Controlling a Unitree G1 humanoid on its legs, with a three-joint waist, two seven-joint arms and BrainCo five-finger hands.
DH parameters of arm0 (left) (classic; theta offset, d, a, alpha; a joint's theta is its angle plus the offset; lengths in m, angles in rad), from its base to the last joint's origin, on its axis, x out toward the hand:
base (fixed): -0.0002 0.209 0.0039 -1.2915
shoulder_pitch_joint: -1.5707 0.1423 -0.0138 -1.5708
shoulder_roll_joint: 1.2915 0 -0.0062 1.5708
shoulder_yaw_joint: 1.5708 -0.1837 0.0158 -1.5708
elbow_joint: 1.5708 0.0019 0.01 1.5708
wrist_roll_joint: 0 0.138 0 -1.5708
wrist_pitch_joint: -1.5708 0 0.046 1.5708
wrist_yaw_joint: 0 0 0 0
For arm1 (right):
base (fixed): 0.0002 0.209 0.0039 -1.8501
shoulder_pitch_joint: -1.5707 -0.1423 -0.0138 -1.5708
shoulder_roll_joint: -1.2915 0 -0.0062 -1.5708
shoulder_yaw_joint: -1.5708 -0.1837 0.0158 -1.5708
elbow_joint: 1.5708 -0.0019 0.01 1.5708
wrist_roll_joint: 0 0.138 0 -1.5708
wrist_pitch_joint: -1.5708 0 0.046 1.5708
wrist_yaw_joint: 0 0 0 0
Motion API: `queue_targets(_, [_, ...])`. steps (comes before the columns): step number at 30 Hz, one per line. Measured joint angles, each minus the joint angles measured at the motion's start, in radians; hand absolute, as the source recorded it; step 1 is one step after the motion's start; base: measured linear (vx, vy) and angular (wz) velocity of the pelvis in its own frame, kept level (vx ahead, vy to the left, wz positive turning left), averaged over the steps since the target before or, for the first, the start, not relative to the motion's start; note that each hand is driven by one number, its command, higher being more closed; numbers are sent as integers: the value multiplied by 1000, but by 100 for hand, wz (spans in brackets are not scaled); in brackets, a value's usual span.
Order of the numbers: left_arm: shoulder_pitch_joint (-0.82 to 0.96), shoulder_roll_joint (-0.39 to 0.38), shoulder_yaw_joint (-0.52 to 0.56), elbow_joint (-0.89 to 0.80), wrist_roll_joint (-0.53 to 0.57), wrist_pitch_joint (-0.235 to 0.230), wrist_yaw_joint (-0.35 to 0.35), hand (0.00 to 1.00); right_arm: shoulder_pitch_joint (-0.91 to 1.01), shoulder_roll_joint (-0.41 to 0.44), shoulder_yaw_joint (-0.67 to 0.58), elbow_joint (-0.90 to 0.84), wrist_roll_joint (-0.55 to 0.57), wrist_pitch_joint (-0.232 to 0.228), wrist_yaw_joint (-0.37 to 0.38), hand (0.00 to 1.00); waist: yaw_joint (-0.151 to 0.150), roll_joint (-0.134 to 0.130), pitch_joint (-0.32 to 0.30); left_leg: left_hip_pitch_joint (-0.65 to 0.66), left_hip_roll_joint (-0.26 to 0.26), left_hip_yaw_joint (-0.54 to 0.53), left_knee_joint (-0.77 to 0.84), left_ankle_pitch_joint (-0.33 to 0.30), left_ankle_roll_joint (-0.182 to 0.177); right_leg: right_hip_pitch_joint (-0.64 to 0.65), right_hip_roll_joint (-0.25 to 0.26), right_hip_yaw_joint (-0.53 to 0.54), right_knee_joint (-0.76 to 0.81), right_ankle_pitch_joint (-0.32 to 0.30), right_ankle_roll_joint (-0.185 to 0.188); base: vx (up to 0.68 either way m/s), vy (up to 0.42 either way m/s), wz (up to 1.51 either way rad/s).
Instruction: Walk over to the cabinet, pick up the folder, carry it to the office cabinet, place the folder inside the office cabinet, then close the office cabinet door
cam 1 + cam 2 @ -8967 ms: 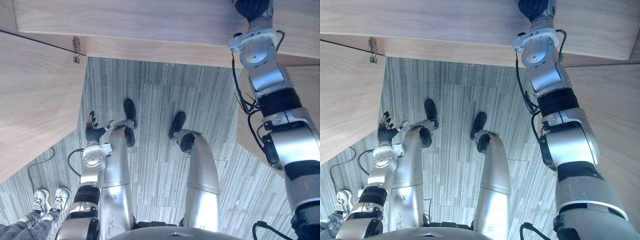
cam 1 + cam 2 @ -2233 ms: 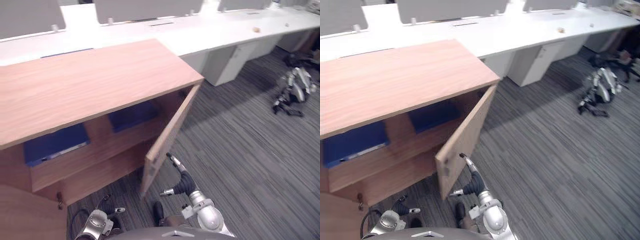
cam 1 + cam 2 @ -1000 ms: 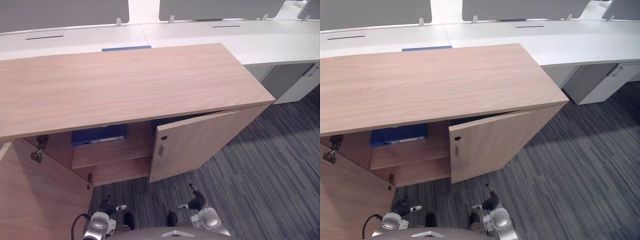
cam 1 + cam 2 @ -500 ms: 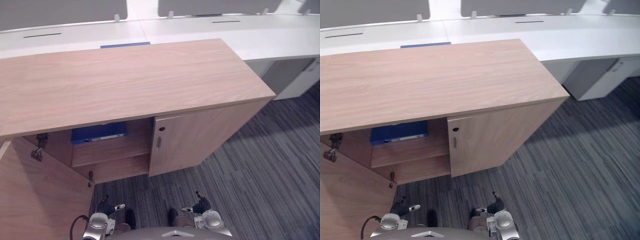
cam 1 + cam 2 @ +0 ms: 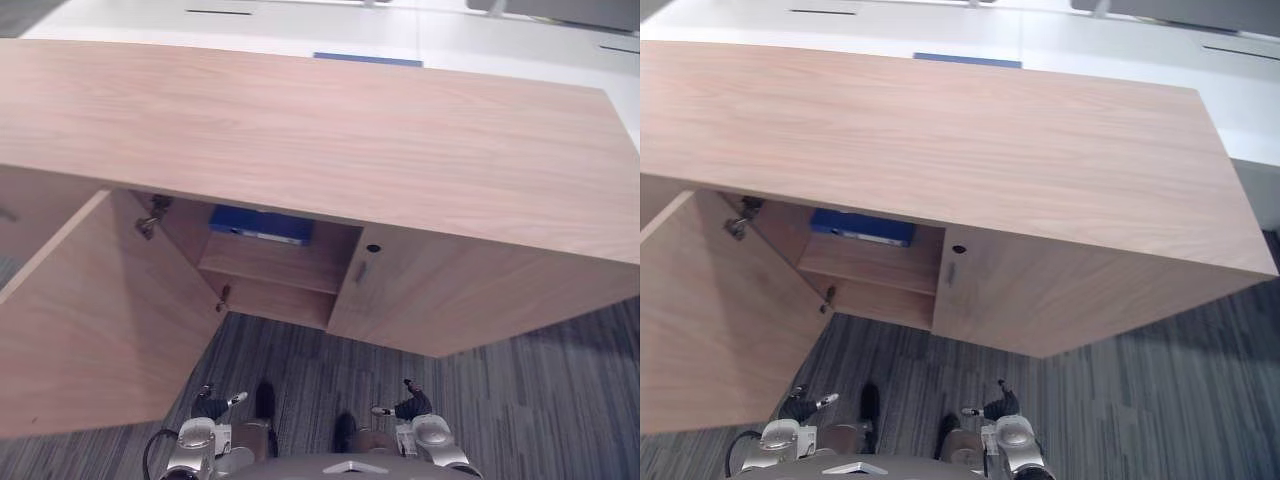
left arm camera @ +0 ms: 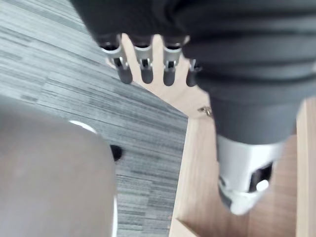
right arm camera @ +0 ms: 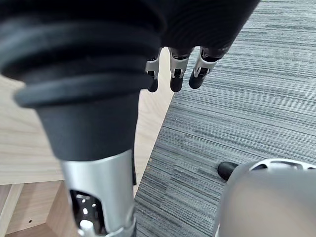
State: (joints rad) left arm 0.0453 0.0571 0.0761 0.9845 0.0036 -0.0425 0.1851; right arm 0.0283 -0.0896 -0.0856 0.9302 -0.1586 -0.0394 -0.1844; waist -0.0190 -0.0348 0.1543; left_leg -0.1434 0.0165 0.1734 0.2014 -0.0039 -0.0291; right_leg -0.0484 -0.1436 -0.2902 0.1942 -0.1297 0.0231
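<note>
Nearly finished: the folder is sitting in the cabinet, one door is standing open

The flat blue folder (image 5: 260, 225) is lying on the upper wooden shelf (image 5: 272, 270) inside the low light-wood office cabinet (image 5: 330, 130). It is resting in the cabinet's left half, tucked just beneath the top board. Neither hand is touching it.

The right door (image 5: 470, 300) is sitting flush with the cabinet front, its small handle facing out. The left door (image 5: 100, 310) is standing wide open, swung out toward the robot's left and leaving the folder's compartment exposed.

The left hand (image 5: 212, 405) and the right hand (image 5: 410, 405) are hanging low over the grey striped carpet floor (image 5: 540, 400), in front of the cabinet and well apart from it. In the wrist views, the fingers of each hand are hanging straight and relaxed, apart from the thumb and clasping nothing.

Judging by this, the walking, picking up, carrying and placing are looking complete. The closing is looking half complete, since only the left door is left to shut. The left hand is hanging nearest that door, so it would probably need to rise to the door's free edge and push it round until it meets the right door.

Behind the cabinet, a long white desk (image 5: 450, 25) is carrying a thin blue sheet (image 5: 365, 59), which is playing no part in this task.
</note>
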Motion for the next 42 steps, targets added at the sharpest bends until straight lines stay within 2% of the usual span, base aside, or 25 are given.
queue_targets(1, [11,-1,4,1,0,0,3,0,5,-5,-19,0,6,0,-3,0,-8,13,-5,54,2,22,5,-50,-14,13,-10,-23,-8,5,9,-87,76,60])
queue_targets(3, [26,-8,18,12,0,1,4,0,13,-8,-40,1,6,0,-3,0,-13,54,-20,130,12,3,-147,-59,-5,12,14,-36,-22,15,27,-65,119,47])
queue_targets(4, [30,-5,43,16,0,1,5,0,6,2,-57,12,8,3,-3,0,-8,53,-20,157,0,-9,-219,-11,16,17,14,-33,-44,40,33,-59,127,19])
queue_targets(5, [35,3,59,15,-3,1,6,0,4,15,-55,22,8,3,-2,0,2,40,-21,162,-7,-13,-245,8,28,22,19,-30,-77,63,40,-65,126,14])
queue_targets(7, [37,15,79,15,-3,2,9,0,3,26,-56,33,12,5,-2,0,11,26,-24,162,-21,-36,-254,21,37,38,22,-30,-107,83,47,-57,70,20])
queue_targets(9, [49,21,90,16,-6,2,12,0,5,24,-56,32,14,5,-2,0,7,25,-25,180,-32,-48,-261,26,44,62,17,-29,-116,85,48,-57,62,20])
queue_targets(12, [67,22,197,12,-57,2,32,0,-1,23,-58,33,14,5,-3,0,7,26,-30,197,-42,-63,-285,31,42,86,12,-33,-122,81,52,-67,44,14])
queue_targets(17, [78,50,413,-52,-239,-12,106,0,-3,19,-83,33,14,18,-15,0,11,26,-43,197,-42,-78,-286,39,47,88,18,-33,-135,83,49,1,5,9])
queue_targets(18, [79,74,465,-87,-280,-20,118,0,-3,15,-84,33,14,20,-17,0,10,25,-44,197,-42,-89,-286,44,51,99,22,-43,-141,86,47,46,-21,19])
queue_targets(21, [81,142,519,-191,-367,-56,149,0,-5,1,-82,31,14,20,-23,0,23,21,-47,209,-40,-94,-286,46,50,120,31,-48,-156,96,49,25,-15,8])
queue_targets(26, [64,210,535,-310,-395,-101,159,0,-15,-7,-74,29,14,19,-38,0,35,22,-49,213,-34,-95,-287,47,49,125,40,-46,-159,101,42,0,0,0])
queue_targets(31, [44,222,536,-389,-395,-133,160,0,-7,-14,-55,28,14,19,-37,0,45,21,-50,223,-32,-96,-288,48,48,142,43,-46,-166,103,39,-21,-5,0])
queue_targets(36, [36,253,526,-460,-390,-136,158,0,0,-24,-37,27,15,18,-36,0,49,20,-49,227,-28,-96,-288,45,43,151,47,-43,-169,96,29,-27,-7,0])
queue_targets(42, [34,278,466,-533,-323,-138,135,0,11,-30,-37,26,15,18,-32,0,50,19,-50,229,-25,-92,-288,42,39,151,53,-21,-173,95,29,-2,-2,-1])
